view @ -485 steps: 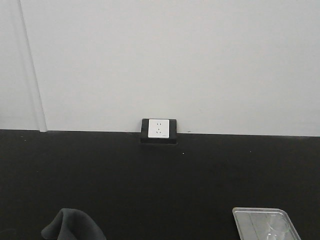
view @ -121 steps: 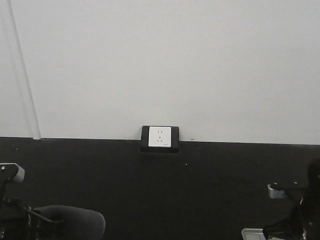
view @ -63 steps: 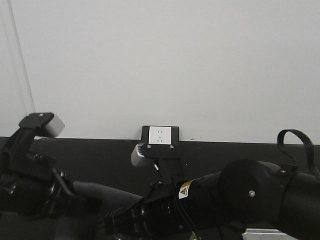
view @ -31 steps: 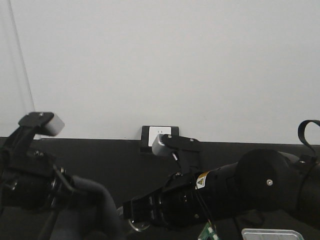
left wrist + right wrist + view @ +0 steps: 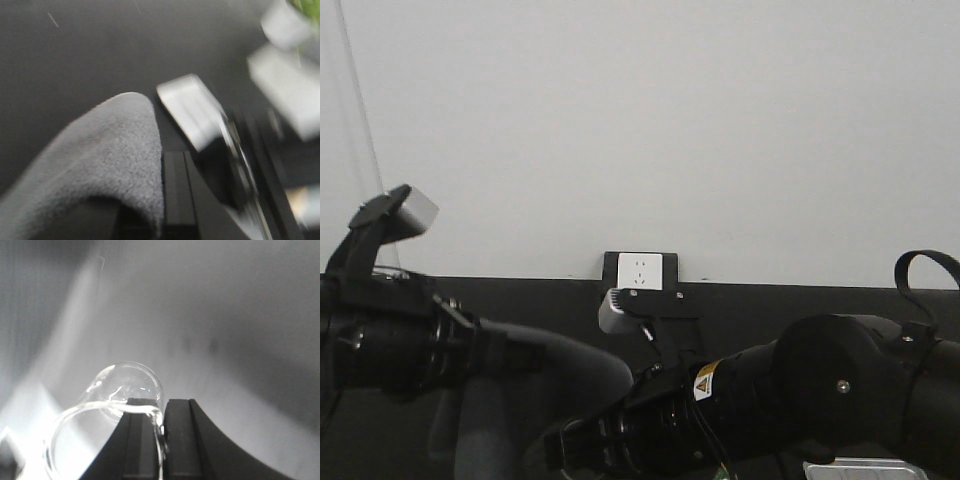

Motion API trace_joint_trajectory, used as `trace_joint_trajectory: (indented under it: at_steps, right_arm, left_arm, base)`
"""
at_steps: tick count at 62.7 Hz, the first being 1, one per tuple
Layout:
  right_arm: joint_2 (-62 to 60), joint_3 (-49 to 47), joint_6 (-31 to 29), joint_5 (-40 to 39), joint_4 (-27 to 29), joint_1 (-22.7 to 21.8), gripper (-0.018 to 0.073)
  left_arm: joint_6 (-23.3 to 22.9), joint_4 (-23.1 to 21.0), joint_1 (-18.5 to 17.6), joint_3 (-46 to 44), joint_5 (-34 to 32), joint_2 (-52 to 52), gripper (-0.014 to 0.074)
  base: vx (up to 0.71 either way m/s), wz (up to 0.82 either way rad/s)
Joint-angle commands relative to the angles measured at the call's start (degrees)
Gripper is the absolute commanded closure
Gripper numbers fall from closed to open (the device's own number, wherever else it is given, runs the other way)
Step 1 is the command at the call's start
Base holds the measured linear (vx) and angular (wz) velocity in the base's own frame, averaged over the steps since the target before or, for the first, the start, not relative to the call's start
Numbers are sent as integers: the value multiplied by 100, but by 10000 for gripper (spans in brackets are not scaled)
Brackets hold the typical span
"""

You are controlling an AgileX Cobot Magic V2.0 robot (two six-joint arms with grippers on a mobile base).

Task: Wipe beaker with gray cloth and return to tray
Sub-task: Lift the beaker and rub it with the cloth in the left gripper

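My right gripper (image 5: 164, 412) is shut on the rim of the clear glass beaker (image 5: 125, 387), whose wall is pinched between the two black fingers and which is held lying sideways. My left gripper (image 5: 150, 200) holds the gray cloth (image 5: 100, 160), which drapes over its left finger. In the front view the cloth (image 5: 520, 385) hangs from the left arm beside the right gripper (image 5: 560, 450), and the beaker is hidden there. The right gripper's gray top block shows just right of the cloth. Only a corner of the silver tray (image 5: 865, 468) shows at the bottom right.
The black tabletop (image 5: 770, 300) runs back to a white wall with a socket box (image 5: 640, 272). The bulky right arm (image 5: 820, 390) crosses the middle of the view from the right. The left arm (image 5: 390, 340) fills the left side.
Both arms came up into view, carrying the cloth and the beaker. In the last half second the left arm rose and the cloth swung right; the right arm's end shifted left.
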Motion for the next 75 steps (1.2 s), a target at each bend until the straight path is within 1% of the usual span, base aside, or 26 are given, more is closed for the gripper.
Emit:
trace_joint_trajectory:
  at_steps: [1, 9, 18, 24, 36, 41, 48, 59, 64, 70, 75]
  right_arm:
    - [-236, -176, 217, -760, -57, -31, 570]
    - [-236, -176, 354, -938, -152, -31, 570]
    - [-236, -176, 417, -981, -152, -31, 570]
    - [-236, -176, 425, -962, -138, -31, 570]
    - [-236, -176, 420, -718, -105, -31, 570]
    - [-236, -176, 408, -679, -161, -31, 570]
    - [-236, -176, 408, -938, -329, -31, 570]
    - [-236, -176, 419, -1394, -451, -31, 570]
    - [-236, -176, 419, -1491, -452, -31, 570]
    - [-236, -176, 419, -1420, -434, -31, 570]
    - [-236, -176, 419, -1238, -363, -31, 570]
  left_arm:
    - [-3, -216, -25, -216, 899, -130, 596]
    - [-3, -161, -25, -216, 1937, -130, 596]
    - [-4, -142, -33, -212, 1896, -164, 596]
    - [-4, -136, -33, -212, 1628, -157, 596]
    - [-27, -142, -33, -212, 338, -157, 596]
    - [-29, -279, -33, -212, 170, -157, 596]
    - [-29, -351, -33, -212, 628, -157, 596]
    - [-5, -331, -33, -212, 1913, -157, 596]
    - [-11, -316, -45, -205, 1930, -200, 596]
    - [38, -316, -45, -212, 1883, -219, 596]
    - [38, -312, -45, -212, 1577, -214, 596]
  base:
    - [0, 0]
    - [0, 0]
    - [0, 0]
    - [0, 0]
    - [0, 0]
    - [0, 0]
    - [0, 0]
    - [0, 0]
    - [0, 0]
    - [0, 0]
    - [0, 0]
